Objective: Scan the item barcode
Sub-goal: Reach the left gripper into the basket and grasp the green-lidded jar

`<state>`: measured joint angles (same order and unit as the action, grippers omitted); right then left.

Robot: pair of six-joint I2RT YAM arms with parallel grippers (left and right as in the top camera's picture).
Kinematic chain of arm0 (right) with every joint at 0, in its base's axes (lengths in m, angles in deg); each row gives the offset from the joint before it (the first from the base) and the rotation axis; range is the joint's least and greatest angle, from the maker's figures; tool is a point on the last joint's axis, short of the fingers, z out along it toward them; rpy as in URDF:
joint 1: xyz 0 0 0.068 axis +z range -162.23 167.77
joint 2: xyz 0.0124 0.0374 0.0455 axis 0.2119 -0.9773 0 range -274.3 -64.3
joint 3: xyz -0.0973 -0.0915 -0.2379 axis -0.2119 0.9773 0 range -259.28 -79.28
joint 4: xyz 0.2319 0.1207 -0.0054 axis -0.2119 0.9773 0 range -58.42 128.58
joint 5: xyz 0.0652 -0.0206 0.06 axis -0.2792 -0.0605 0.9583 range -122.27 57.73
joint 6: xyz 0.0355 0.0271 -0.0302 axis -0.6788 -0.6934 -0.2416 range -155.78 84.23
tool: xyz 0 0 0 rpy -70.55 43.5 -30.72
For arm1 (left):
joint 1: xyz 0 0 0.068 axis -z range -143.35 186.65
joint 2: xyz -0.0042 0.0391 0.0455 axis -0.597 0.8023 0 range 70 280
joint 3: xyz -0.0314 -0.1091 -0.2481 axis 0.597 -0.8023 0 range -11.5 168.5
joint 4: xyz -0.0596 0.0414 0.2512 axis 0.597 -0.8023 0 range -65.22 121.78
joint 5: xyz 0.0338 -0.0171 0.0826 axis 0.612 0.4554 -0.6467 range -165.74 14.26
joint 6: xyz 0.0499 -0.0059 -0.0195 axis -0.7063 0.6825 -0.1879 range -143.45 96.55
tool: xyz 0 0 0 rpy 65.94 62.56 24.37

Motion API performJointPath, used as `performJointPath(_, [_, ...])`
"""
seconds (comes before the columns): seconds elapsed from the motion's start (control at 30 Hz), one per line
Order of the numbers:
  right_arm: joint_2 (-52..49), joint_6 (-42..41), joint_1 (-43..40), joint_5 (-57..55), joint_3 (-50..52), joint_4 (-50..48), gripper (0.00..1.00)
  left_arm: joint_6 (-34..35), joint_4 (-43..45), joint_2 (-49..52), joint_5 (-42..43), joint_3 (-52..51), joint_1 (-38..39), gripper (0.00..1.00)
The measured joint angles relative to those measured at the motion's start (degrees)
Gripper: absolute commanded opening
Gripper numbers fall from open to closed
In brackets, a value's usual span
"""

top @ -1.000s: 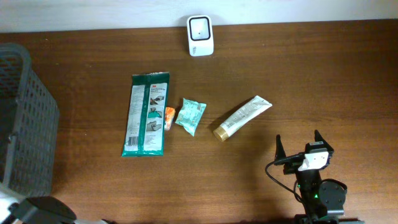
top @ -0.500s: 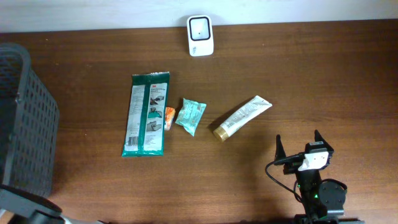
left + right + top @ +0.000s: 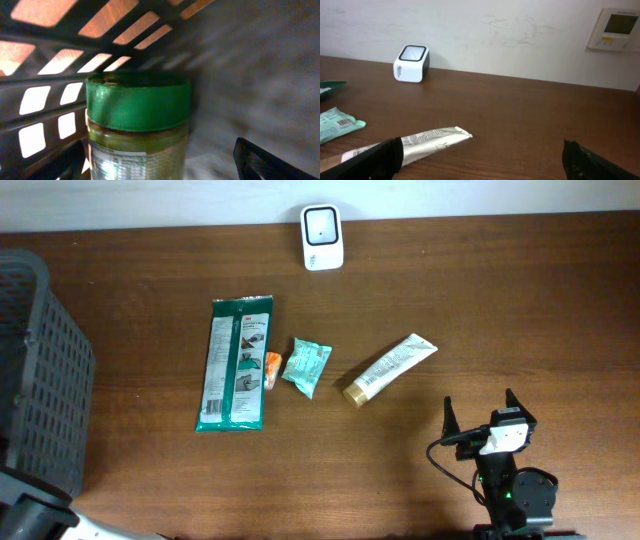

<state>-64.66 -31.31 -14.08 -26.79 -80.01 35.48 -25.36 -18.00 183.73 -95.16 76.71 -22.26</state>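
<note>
Left fingers point(image 3: 260, 162), spread wide down inside the dark grey slotted plastic basket point(image 3: 40, 370) at the left end of the brown wooden table point(image 3: 520, 300). Flank a clear jar with a green screw lid point(image 3: 138, 107) without pinching it: open gap on one side, the other finger just beside the label. Lies on its side near the slotted wall.

Right fingers point(image 3: 370, 160), equally spread and holding nothing, at the front right of the table. Point toward the far wall. Ahead and to the left, a white squeeze tube with a gold cap point(image 3: 390, 367), lying flat. Further left, a small teal sachet point(image 3: 306, 366), then a long green-and-white flat pack point(image 3: 236, 362), all well apart from both arms. At the far edge, a white boxy barcode scanner with a dark-rimmed window point(image 3: 322, 237), near the wall.
</note>
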Motion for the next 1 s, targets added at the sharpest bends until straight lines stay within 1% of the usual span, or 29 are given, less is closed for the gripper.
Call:
performJointPath(0.2, [0.0,0.02,0.0,0.0,0.0,0.0,0.98,0.48,-0.07,0.37,-0.85,0.0,-0.85,0.92])
performJointPath(0.27, [0.0,0.0,0.0,0.0,0.0,0.0,0.98,0.66,0.02,0.83,-1.22,0.0,-1.05,0.89])
performJointPath(0.33, [0.0,0.04,0.0,0.0,0.0,0.02,0.99,1.05,0.15,1.97,-1.9,0.0,-1.29,0.84])
performJointPath(0.37, [0.0,0.02,0.0,0.0,0.0,0.0,0.98,1.25,0.2,2.49,-2.1,0.0,-1.38,0.77])
performJointPath(0.4, [0.0,0.02,0.0,0.0,0.0,0.02,0.98,1.4,0.39,3.13,-2.29,0.0,-1.44,0.73])
performJointPath(0.5, [0.0,-0.02,0.0,0.0,0.0,0.02,0.98,1.62,1.18,3.8,-2.49,-0.02,-1.49,0.68])
performJointPath(0.57, [0.0,0.04,0.0,0.0,0.0,0.0,0.98,1.68,1.46,3.8,-2.29,-0.02,-1.49,0.63])
performJointPath(0.7, [0.0,0.02,0.0,0.0,0.0,0.02,0.98,1.73,1.68,3.8,-1.18,-0.02,-1.49,0.61])
performJointPath(0.8, [0.0,0.02,0.0,0.0,0.0,0.02,0.98,1.73,1.68,3.8,-0.74,0.04,-1.49,0.57])
performJointPath(1.0, [0.0,0.0,0.0,0.0,0.0,0.02,0.98,1.73,0.44,3.8,1.51,0.94,0.22,0.57])
